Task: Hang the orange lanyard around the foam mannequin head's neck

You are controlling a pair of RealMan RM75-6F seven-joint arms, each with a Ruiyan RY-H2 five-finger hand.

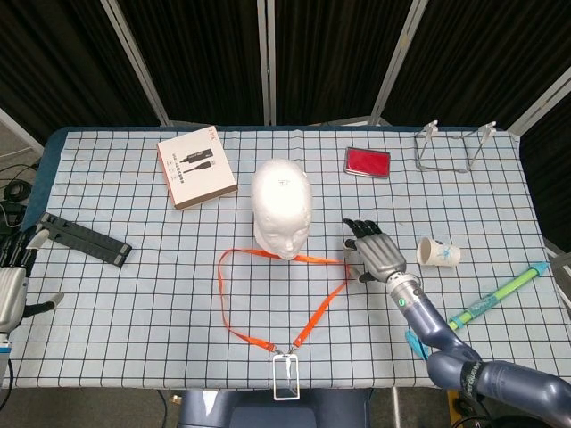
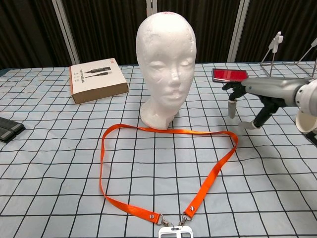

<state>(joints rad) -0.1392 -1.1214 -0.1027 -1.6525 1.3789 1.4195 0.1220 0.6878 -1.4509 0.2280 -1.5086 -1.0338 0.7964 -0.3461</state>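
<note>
The white foam mannequin head (image 1: pixel 281 203) (image 2: pixel 166 64) stands upright mid-table. The orange lanyard (image 1: pixel 268 258) (image 2: pixel 168 131) lies flat in a loop in front of it, its top strap touching the neck base and its clear badge holder (image 1: pixel 285 376) at the near table edge. My right hand (image 1: pixel 373 251) (image 2: pixel 257 96) hovers open just right of the loop's right corner, fingers spread, holding nothing. My left hand (image 1: pixel 12 278) stays at the far left edge, open and off the lanyard.
A boxed cable (image 1: pixel 195 168) lies back left, a black folded stand (image 1: pixel 82 239) at left, a red case (image 1: pixel 368 161) and wire rack (image 1: pixel 451 147) at back right. A paper cup (image 1: pixel 439 252) and a green-blue T-handled stick lie at right.
</note>
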